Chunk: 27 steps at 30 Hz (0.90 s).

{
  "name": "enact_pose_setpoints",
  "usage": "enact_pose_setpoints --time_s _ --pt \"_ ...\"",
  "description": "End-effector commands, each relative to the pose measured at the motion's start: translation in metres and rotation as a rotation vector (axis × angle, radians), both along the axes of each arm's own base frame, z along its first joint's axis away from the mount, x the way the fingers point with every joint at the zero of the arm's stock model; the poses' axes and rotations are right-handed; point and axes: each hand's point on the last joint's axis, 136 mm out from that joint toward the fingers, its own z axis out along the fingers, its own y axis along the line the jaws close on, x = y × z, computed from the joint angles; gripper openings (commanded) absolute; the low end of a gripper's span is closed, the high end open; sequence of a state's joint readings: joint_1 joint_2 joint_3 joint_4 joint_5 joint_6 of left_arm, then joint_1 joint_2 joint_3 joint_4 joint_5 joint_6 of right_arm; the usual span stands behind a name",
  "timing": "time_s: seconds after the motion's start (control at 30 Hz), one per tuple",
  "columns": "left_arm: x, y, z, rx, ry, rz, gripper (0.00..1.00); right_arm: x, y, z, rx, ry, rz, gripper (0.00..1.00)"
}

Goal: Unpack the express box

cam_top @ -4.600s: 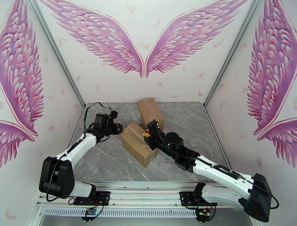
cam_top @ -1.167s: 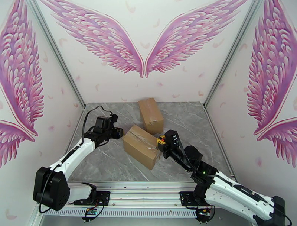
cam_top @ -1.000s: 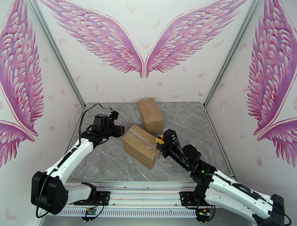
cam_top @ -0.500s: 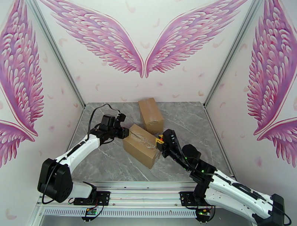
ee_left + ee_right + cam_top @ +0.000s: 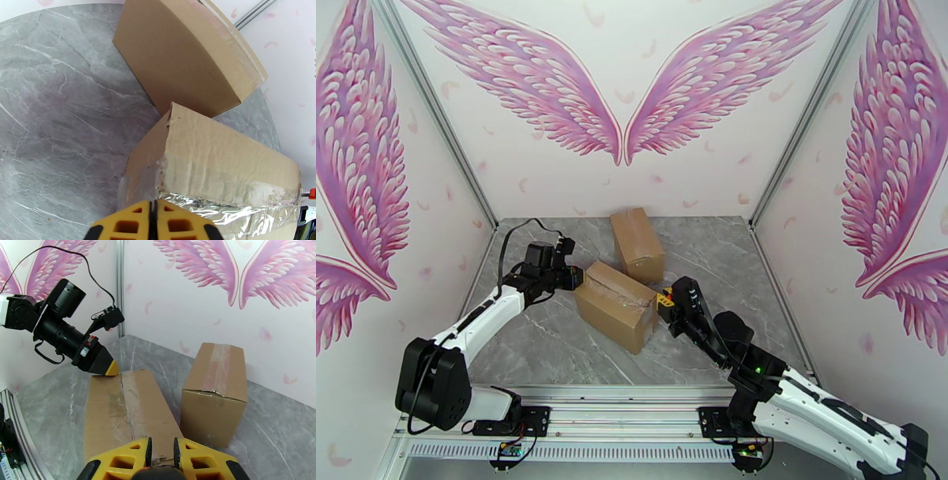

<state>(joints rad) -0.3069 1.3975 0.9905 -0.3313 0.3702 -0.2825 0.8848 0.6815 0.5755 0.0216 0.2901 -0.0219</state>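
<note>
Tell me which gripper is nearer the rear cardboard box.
Right. The right gripper sits just off the rear box's near right corner; the left gripper is farther off to its left, at the front box's far corner.

White walls (image 5: 632,189) painted with large pink feathered wings (image 5: 553,87) fill the top and both sides of the frame, silver posts (image 5: 434,110) run down the corners, and an evenly lit grey marble table (image 5: 727,245) lies at lower centre.
</note>
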Motion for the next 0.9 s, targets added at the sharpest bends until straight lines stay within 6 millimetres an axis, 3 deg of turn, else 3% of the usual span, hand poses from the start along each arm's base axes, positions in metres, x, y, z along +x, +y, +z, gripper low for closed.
enact_pose_setpoints --time_s 0.0,0.07,0.27,0.4,0.57,0.63,0.73,0.87 --pt "-0.021 0.008 -0.01 0.044 0.068 0.04 0.15 0.009 -0.018 0.002 0.04 0.009 -0.113 0.0" --pt "-0.026 0.004 0.004 0.026 0.043 0.039 0.17 0.014 -0.018 -0.007 0.045 0.053 -0.134 0.0" --pt "-0.042 0.01 0.023 0.01 0.001 0.058 0.31 0.032 0.006 -0.037 -0.002 0.147 -0.13 0.0" --pt "-0.052 0.013 0.044 0.062 -0.102 0.008 0.51 0.053 0.015 -0.033 0.016 0.156 -0.15 0.0" --pt "-0.064 0.006 0.074 0.218 -0.277 -0.121 0.76 0.081 0.012 -0.028 0.137 0.215 -0.18 0.0" --pt "-0.068 -0.002 0.082 0.303 -0.351 -0.197 0.86 0.089 0.012 -0.025 0.193 0.238 -0.17 0.0" --pt "-0.075 -0.018 0.089 0.417 -0.467 -0.336 0.92 0.097 0.013 -0.021 0.231 0.272 -0.172 0.0" --pt "-0.097 -0.049 0.086 0.583 -0.68 -0.616 0.93 0.097 -0.001 -0.019 0.3 0.333 -0.241 0.0"
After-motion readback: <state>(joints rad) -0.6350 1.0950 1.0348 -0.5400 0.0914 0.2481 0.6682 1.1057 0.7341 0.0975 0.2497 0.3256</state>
